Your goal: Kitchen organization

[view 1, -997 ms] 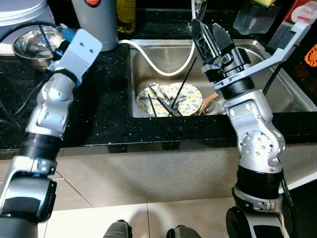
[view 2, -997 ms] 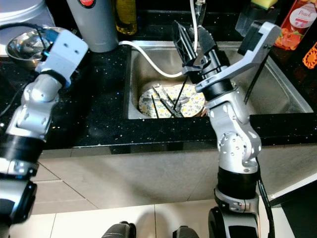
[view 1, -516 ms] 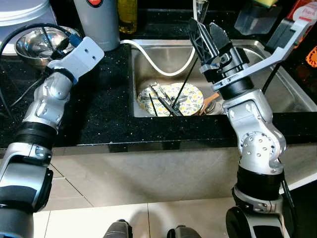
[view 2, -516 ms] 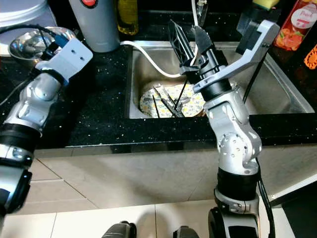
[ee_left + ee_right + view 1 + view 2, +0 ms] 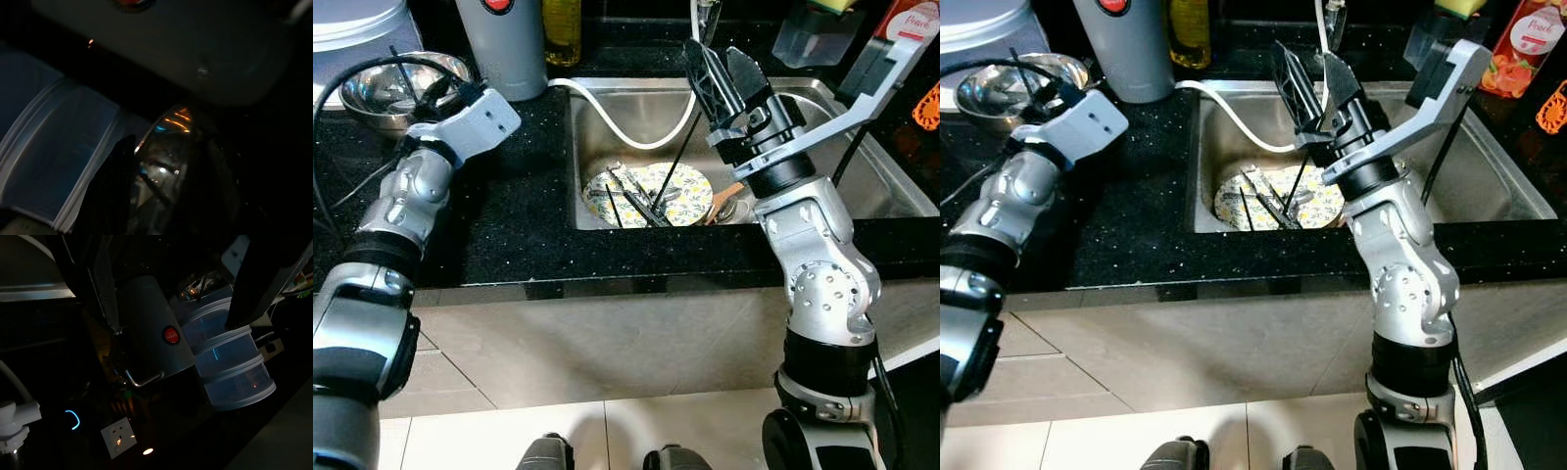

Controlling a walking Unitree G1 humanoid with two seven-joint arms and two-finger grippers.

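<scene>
Left gripper (image 5: 431, 93): reaches over the black counter (image 5: 509, 215) to the rim of the steel bowl (image 5: 372, 88) at far left; whether its fingers are apart or together cannot be told, since cables and the wrist block cover them and the left wrist view is too dark.
Bowl: stands on the counter beside the white tub (image 5: 357, 24), with the grey flask (image 5: 504, 44) just to its right.
Flask: upright at the back edge of the counter, a yellow bottle (image 5: 563, 27) next to it.
Hose (image 5: 626, 127): white, curves from the flask side down into the sink (image 5: 862, 176).
Plate (image 5: 690, 191): patterned, flat on the sink floor with dark chopsticks (image 5: 631, 201) across it and a wooden spoon (image 5: 726, 199) at its right edge.
Right gripper (image 5: 717, 69): poised above the sink, fingers spread narrowly, with nothing between them and one chopstick (image 5: 677, 162) slanting behind them down to the plate; the lower end appears to rest among the others.
Step in hand: judged to be putting chopsticks into the steel bowl with the left gripper.
How to do it well: let go only well inside the rim, so the sticks do not tip out, and draw the fingers back without catching the bowl.
Risk: the tap (image 5: 705, 15) sits close behind the right gripper's fingers, so moving that arm may knock it.
Right edge: a clear container (image 5: 818, 34) and a red carton (image 5: 1528, 44) stand behind the sink.
</scene>
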